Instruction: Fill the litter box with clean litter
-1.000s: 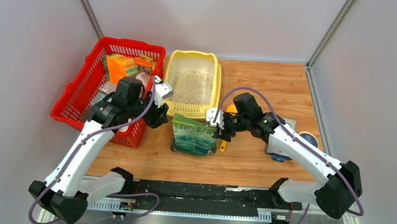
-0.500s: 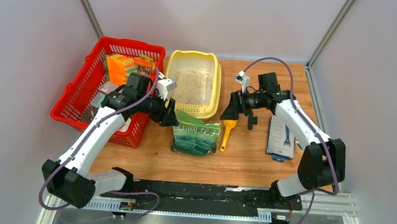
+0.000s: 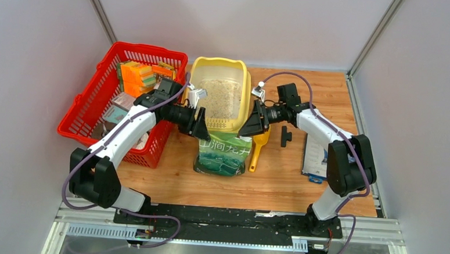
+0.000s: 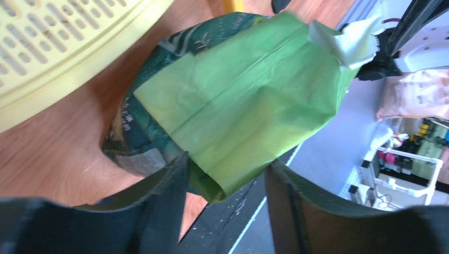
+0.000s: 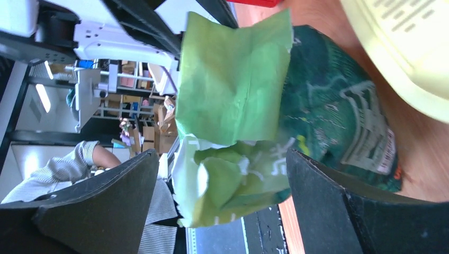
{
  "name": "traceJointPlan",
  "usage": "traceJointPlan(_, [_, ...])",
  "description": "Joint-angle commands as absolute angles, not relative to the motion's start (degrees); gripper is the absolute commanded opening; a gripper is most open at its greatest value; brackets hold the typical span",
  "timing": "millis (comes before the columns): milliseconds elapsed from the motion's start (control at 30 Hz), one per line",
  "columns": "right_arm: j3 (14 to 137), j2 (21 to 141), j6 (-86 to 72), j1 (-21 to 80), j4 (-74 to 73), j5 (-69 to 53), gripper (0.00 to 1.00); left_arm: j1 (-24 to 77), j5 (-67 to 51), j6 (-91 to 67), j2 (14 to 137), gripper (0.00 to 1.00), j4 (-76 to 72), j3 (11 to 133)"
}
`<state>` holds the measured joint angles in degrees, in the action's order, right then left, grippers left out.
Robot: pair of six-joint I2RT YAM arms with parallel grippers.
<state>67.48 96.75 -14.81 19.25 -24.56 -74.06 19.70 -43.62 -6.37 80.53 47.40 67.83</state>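
Observation:
The pale yellow litter box (image 3: 244, 84) stands at the back centre with beige litter (image 3: 219, 97) in it. The green pouch (image 3: 222, 155) stands upright just in front of its slotted lip (image 4: 47, 58). My left gripper (image 3: 201, 128) is open around the pouch's top left corner; in the left wrist view the green fold (image 4: 233, 111) lies between the fingers (image 4: 159, 211) unclamped. My right gripper (image 3: 247, 127) is open around the top right corner; in the right wrist view the crumpled pouch top (image 5: 233, 174) sits between its fingers (image 5: 339, 211). The box rim (image 5: 407, 53) shows there.
A red mesh basket (image 3: 83, 116) with several boxes stands at the left, beside my left arm. A yellow scoop (image 3: 257, 149) lies right of the pouch. A small black object (image 3: 285, 136) and a blue-and-white packet (image 3: 317, 158) lie at the right.
Both arms have swung in toward the pouch. The left gripper moved right onto its top left corner, and the right gripper moved toward the back, onto its top right corner.

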Motion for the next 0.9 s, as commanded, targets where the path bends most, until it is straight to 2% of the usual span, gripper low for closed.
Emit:
traceJointPlan(0, [71.0,95.4,-20.7,19.7,-15.8,-80.2,0.93,20.0,-54.9,-9.5,80.8,0.56,40.8,72.5])
traceJointPlan(100, [71.9,93.4,-19.4,19.6,-15.7,-78.5,0.91,19.9,-57.0,-8.6,80.4,0.49,40.8,73.8])
traceJointPlan(400, [74.5,91.2,-12.3,20.0,-20.3,-68.2,0.74,19.3,-58.5,-3.4,76.4,0.32,42.5,73.6])
traceJointPlan(600, [77.4,91.9,-3.5,23.0,-27.1,-61.9,0.67,19.2,-57.8,-2.6,73.8,0.31,42.8,71.2])
traceJointPlan(800, [80.3,93.4,1.7,26.1,-30.6,-60.2,0.52,18.5,-57.1,-2.3,72.4,0.30,42.9,70.1])
traceJointPlan(867, [81.6,94.0,3.3,26.8,-32.3,-60.1,0.54,18.2,-56.9,-2.2,72.1,0.30,42.9,69.7])
